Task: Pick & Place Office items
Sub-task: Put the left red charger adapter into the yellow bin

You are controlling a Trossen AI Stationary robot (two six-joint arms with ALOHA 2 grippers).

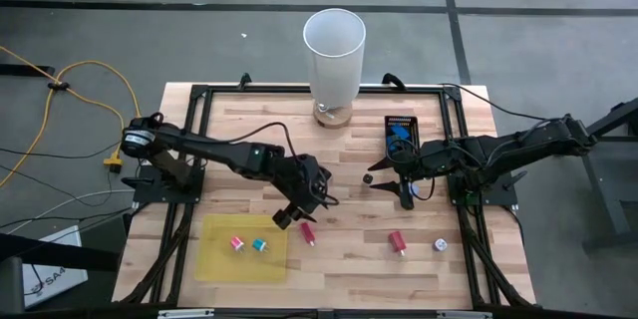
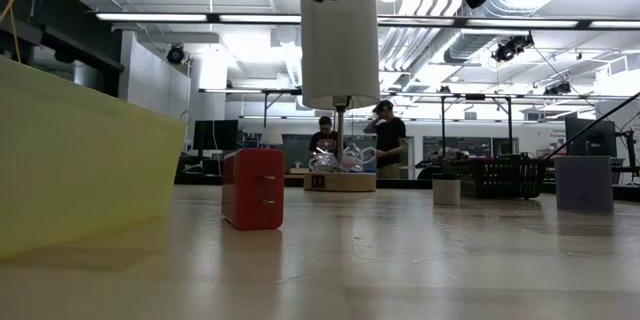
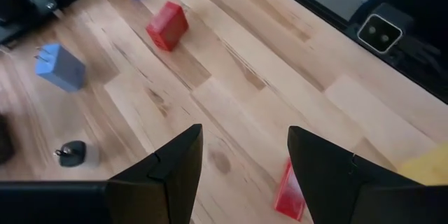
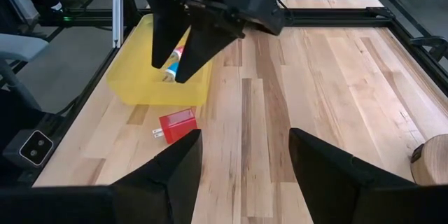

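My left gripper hangs open above the table just right of the yellow tray; nothing is between its fingers. A small red plug-like piece lies on the wood below it, beside one finger in the left wrist view. A pink piece and a teal piece lie in the tray. A red block, a whitish round piece and a small dark piece rest on the table. My right gripper waits open at mid-right.
A tall white cylinder stands at the far edge. A small black tray with a blue piece sits at far right. Black frame rails run around the wooden table. Bare wood lies between the two grippers.
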